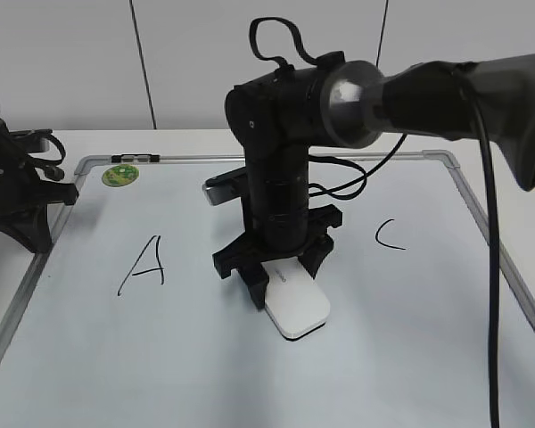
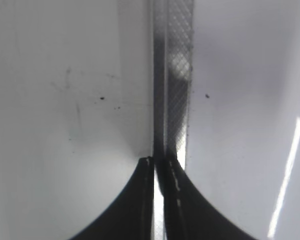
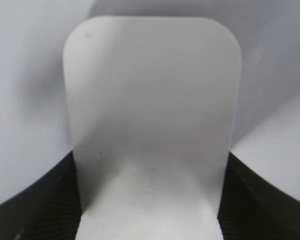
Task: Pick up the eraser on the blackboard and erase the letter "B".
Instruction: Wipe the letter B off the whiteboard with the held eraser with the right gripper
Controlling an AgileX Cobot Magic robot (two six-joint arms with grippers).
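The white eraser (image 1: 296, 308) lies flat on the blackboard (image 1: 410, 348) between the letters "A" (image 1: 143, 265) and "C" (image 1: 390, 234). My right gripper (image 1: 276, 272) reaches down from the right and is shut on the eraser's far end. In the right wrist view the eraser (image 3: 152, 115) fills the space between the two black fingers (image 3: 150, 200). The letter "B" does not show; the arm and eraser cover the spot between "A" and "C". My left gripper (image 1: 27, 227) is shut and empty at the board's left edge, its tips (image 2: 159, 162) over the metal frame (image 2: 172, 75).
A small round green magnet (image 1: 120, 175) sits in the board's far left corner. The board's silver frame (image 1: 481, 214) runs along the right side. A black cable (image 1: 495, 294) hangs from the right arm over the board's right part.
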